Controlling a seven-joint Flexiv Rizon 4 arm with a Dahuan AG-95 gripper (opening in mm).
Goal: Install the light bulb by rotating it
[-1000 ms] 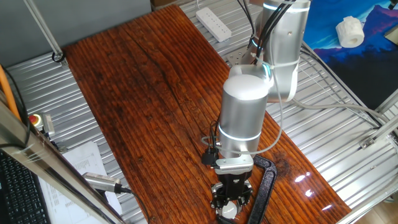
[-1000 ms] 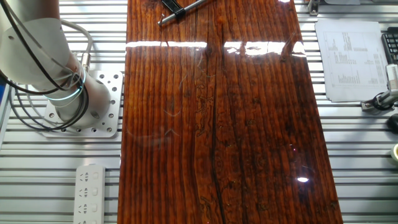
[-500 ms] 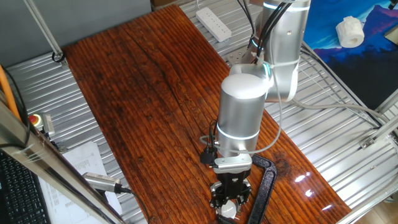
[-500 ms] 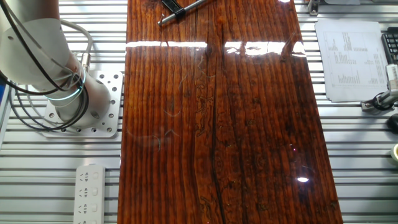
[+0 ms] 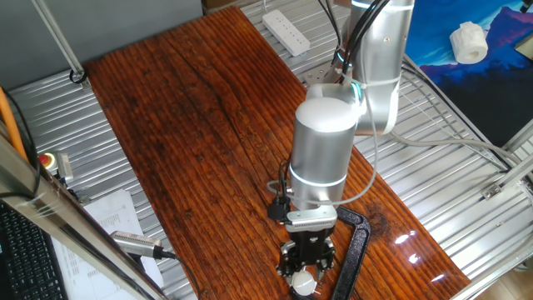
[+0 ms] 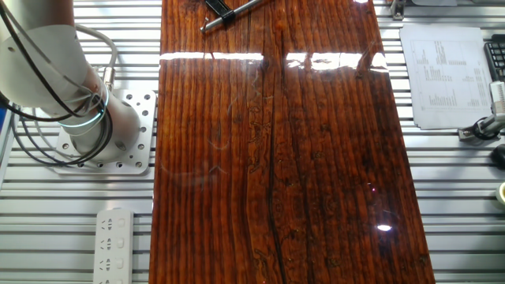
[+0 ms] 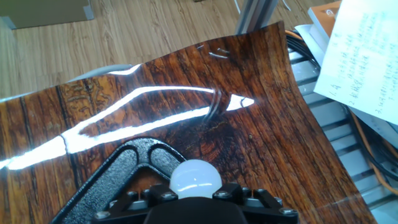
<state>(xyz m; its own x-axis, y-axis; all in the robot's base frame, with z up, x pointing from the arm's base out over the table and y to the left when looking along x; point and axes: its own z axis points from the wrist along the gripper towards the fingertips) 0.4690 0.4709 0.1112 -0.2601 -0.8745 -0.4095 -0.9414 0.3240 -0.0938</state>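
White and glossy, the light bulb [image 7: 196, 176] sat in the gripper [image 5: 305, 268] at the near edge of the wooden desk [image 5: 200, 125], just over the black clamp [image 7: 124, 168]. The gripper's fingers were closed around its sides. The bulb looked seated, but how far it was screwed in, I could not tell; turning probably remained.

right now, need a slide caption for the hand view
Gripper closed on the bulb, just in front of the black clamp on the glossy wooden table.
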